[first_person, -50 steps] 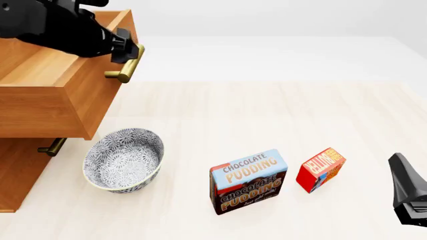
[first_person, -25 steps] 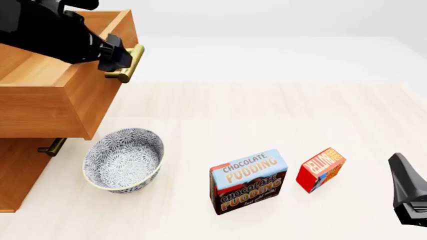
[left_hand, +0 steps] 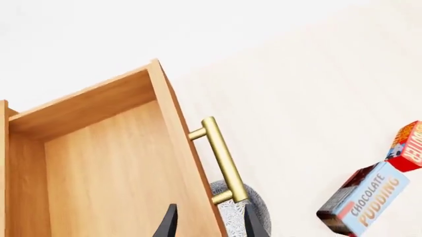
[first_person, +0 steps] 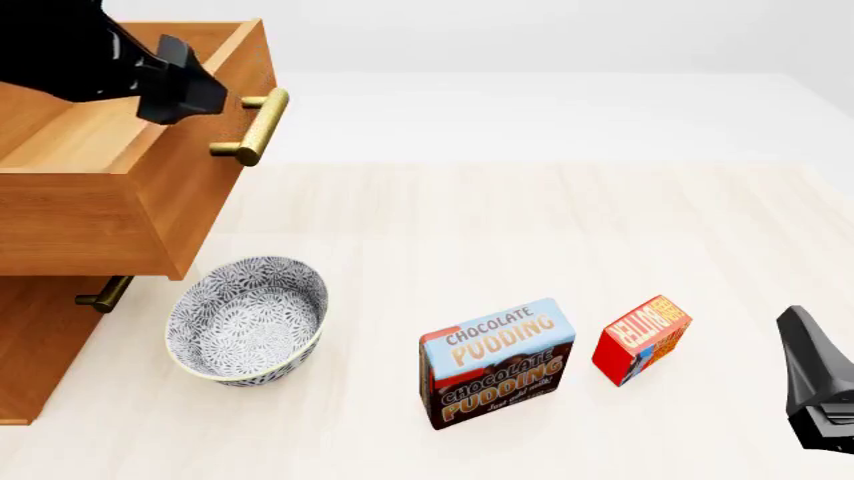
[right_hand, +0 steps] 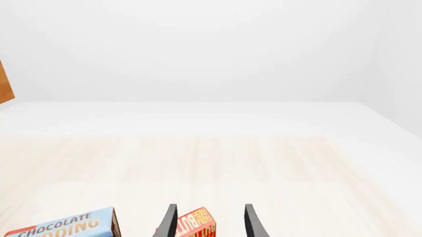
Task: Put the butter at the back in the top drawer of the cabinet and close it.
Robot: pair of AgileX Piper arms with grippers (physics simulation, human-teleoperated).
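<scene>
The top drawer (first_person: 127,150) of the cabinet (first_person: 40,340) stands pulled out, its light wood interior open to view and its brass handle (first_person: 251,127) sticking out toward the middle of the counter (first_person: 534,220). The left gripper (first_person: 187,85) hovers over the drawer's front edge, just beside the handle without touching it. In the left wrist view its fingers (left_hand: 168,224) are spread apart with nothing between them, one over the drawer's inside and the other past its front panel.

The butter (first_person: 641,338) rests on the counter toward the near right, well apart from the cabinet, just to the right of the chocolate pudding box (first_person: 497,362). A patterned bowl (first_person: 247,320) sits near the cabinet's lower drawers.

The right gripper (first_person: 817,385) waits low at the right edge, near the butter. Its fingers (right_hand: 166,222) are parted and hold nothing, with the butter visible beyond the gap between them.
</scene>
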